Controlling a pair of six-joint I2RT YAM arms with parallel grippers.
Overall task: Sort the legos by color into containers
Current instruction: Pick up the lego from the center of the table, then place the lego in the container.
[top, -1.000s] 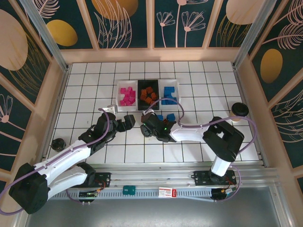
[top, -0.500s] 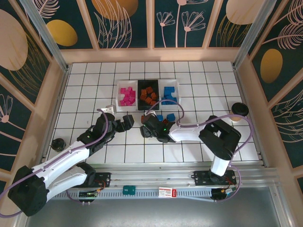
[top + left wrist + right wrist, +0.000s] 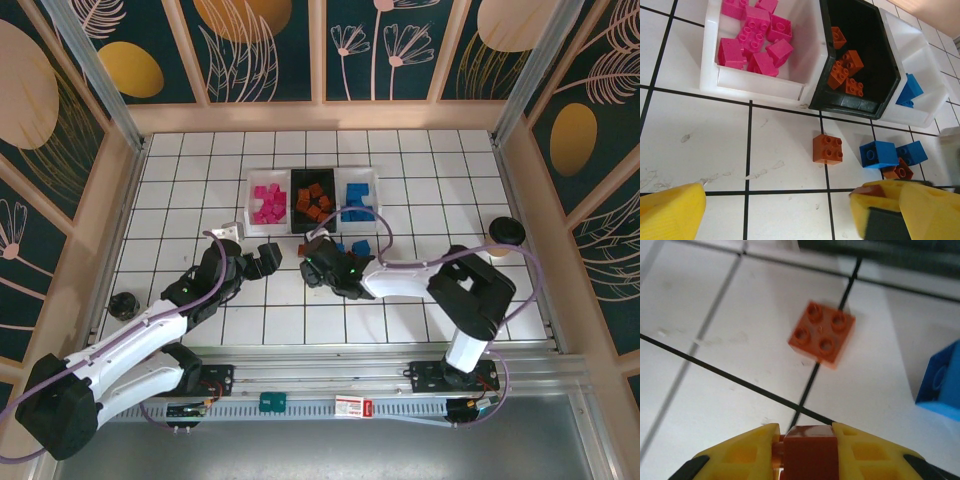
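Surface (image 3: 180,170), tiled white.
- Beyond the claws, three bins touching in a row: left white bin (image 3: 249,205) with pink legos (image 3: 268,203); black bin (image 3: 296,222) with orange-brown legos (image 3: 314,200); right white bin (image 3: 378,190) with blue legos (image 3: 358,200).
- Loose blue legos (image 3: 352,248): just right of the right claw (image 3: 308,266).
- Left claw (image 3: 268,258): near, left of the right claw.

No writing is legible; the red-and-white tag (image 3: 350,405) is too small.

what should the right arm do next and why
Probably lift and carry toward the black bin: the right fingers are closed on an orange brick, and that bin already holds the other orange ones.
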